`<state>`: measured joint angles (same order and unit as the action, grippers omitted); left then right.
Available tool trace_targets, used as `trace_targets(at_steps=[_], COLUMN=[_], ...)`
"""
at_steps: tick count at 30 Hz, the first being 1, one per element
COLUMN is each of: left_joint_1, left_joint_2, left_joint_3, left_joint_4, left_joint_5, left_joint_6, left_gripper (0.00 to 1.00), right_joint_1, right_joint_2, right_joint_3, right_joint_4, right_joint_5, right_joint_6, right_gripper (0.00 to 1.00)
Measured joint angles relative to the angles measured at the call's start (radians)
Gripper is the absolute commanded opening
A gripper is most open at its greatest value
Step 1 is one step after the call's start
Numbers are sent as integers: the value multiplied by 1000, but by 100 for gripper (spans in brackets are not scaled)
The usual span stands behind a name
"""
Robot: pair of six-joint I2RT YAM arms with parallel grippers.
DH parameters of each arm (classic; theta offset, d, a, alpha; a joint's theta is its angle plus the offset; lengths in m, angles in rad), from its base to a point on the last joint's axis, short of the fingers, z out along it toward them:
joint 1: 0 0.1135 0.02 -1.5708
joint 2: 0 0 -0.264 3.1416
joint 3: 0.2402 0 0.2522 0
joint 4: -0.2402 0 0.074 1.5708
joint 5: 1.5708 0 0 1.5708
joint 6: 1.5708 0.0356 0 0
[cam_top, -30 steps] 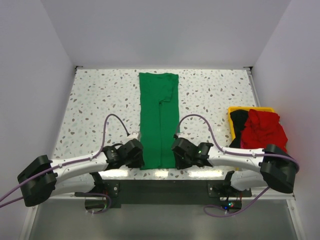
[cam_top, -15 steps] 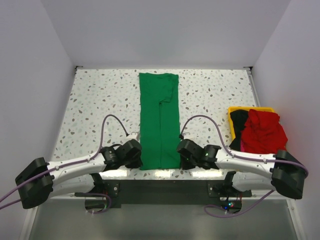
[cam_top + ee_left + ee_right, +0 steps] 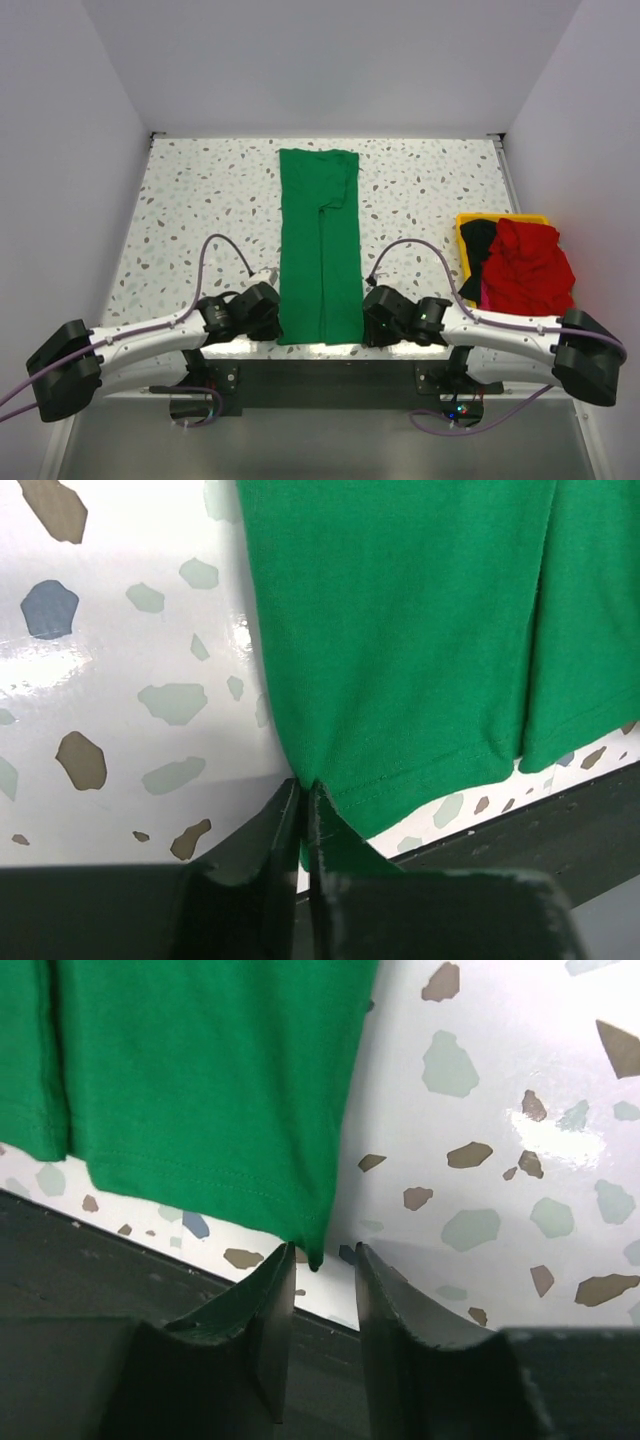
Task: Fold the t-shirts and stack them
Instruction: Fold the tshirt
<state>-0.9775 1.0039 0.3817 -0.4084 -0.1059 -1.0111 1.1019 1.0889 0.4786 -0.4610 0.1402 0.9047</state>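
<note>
A bright green t-shirt (image 3: 320, 250) lies folded into a long narrow strip down the middle of the table, its hem at the near edge. My left gripper (image 3: 268, 310) sits at the hem's left corner. In the left wrist view its jaws (image 3: 305, 788) are shut on that corner of the green t-shirt (image 3: 400, 630). My right gripper (image 3: 378, 318) sits at the hem's right corner. In the right wrist view it (image 3: 325, 1250) stands open, and the corner tip of the green t-shirt (image 3: 200, 1080) hangs just at the gap, by the left finger. A red t-shirt (image 3: 525, 265) and a black one (image 3: 480, 240) lie in the bin.
A yellow plastic bin (image 3: 466, 220) stands at the right side of the table, against the wall. The table's near edge (image 3: 320, 348) runs directly under both grippers, with a dark drop behind it. White walls close in the left, right and far sides.
Both grippers have slid toward the near edge and the green hem has come with them. The right jaws closed, then parted again. The left jaws have closed on the corner.
</note>
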Motion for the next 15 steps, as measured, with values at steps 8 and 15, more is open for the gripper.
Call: trace_targets(at_steps=[8, 15], left_joint_1=[0, 0], left_joint_2=[-73, -110], left_joint_3=[0, 6], left_joint_4=[-26, -82], left_joint_5=[11, 1], left_joint_6=[-1, -2], left_gripper=[33, 33], right_joint_1=[2, -10], right_joint_2=[-161, -166], right_joint_3=[2, 4], right_joint_4=[-71, -101], right_joint_5=[2, 26], right_joint_6=[19, 53], right_gripper=[41, 38])
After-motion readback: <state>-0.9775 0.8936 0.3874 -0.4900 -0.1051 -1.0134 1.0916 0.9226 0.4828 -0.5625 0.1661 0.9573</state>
